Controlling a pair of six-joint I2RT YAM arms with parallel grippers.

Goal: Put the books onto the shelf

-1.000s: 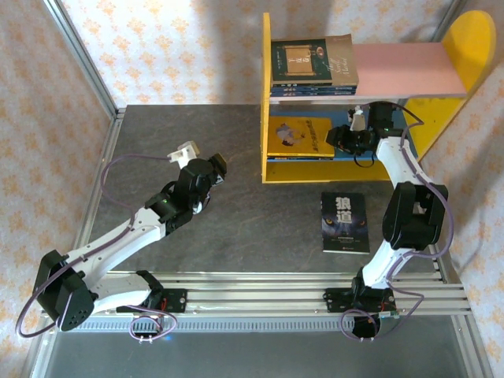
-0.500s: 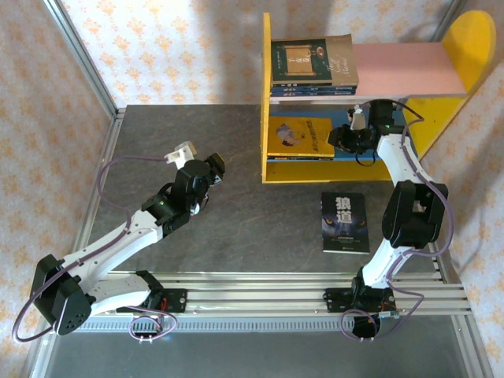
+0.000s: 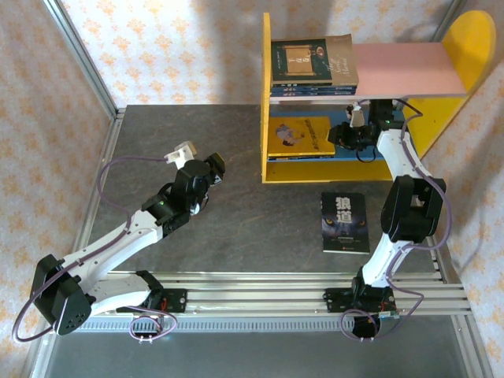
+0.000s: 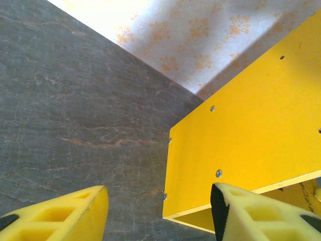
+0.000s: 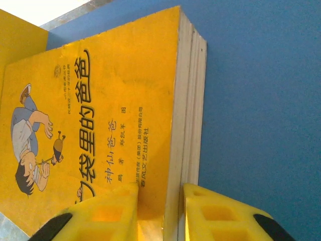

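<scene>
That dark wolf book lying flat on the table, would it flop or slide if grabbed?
The wolf book looks thin, so pinched by one edge it would probably sag. Lying flat on the smooth table, it would likely slide when pushed, not tip.

The right gripper (image 3: 339, 135) has edged toward 12 o'clock, deeper into the shelf (image 3: 267, 79), its jaws drawn closer together. The left gripper (image 3: 215, 166) has slipped slightly toward 7 o'clock.

Overhead and both close wrist cameras share the shelf (image 3: 402, 67).
</scene>
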